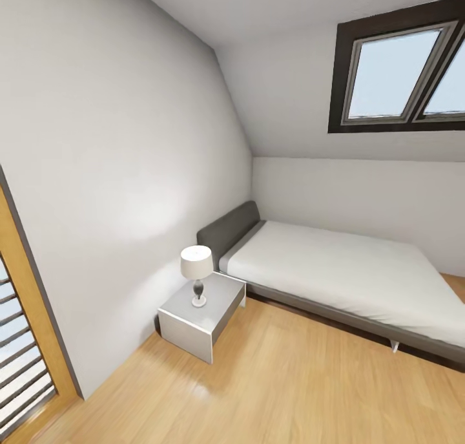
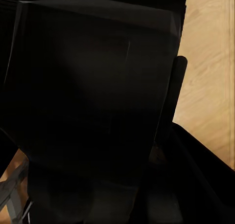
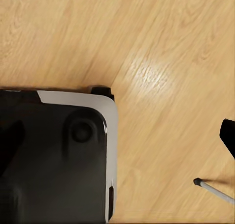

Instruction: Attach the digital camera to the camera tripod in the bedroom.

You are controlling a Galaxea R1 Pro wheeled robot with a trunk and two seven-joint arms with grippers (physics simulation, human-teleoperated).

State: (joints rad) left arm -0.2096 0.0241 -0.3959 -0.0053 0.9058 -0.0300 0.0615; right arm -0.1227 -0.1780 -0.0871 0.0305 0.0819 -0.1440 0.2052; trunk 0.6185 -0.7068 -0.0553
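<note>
Wood floor (image 1: pixel 271 379) spreads across the foreground of the head view, running back to a white nightstand (image 1: pixel 201 320) against the left wall. On the nightstand stands a small lamp (image 1: pixel 197 273) with a white shade and a dark turned base. Just beside the nightstand, further back, a bed (image 1: pixel 342 269) with a grey headboard and a white mattress lies with its head to the left wall and its long side along the far wall. Above the bed, a dark-framed skylight (image 1: pixel 400 69) sits in the sloped ceiling. Left of the nightstand, at the edge of the picture, a wood-framed door with slats (image 1: pixel 22 340) shows.

The left wrist view adds something else: a large, dark boxy shape (image 2: pixel 93 87) very close to the lens, with a strip of the floor beyond it. What that shape is cannot be told, and the left fingers cannot be made out, so whether they are spread or pressed together cannot be told.

The right wrist view looks down on the floor, with the robot's black and white base (image 3: pixel 58 155) over it. Near that base, a thin silver rod with a black tip (image 3: pixel 213 189) lies above the floor, its long axis slanting away from the base; it may be a tripod leg. No writing is readable anywhere.
</note>
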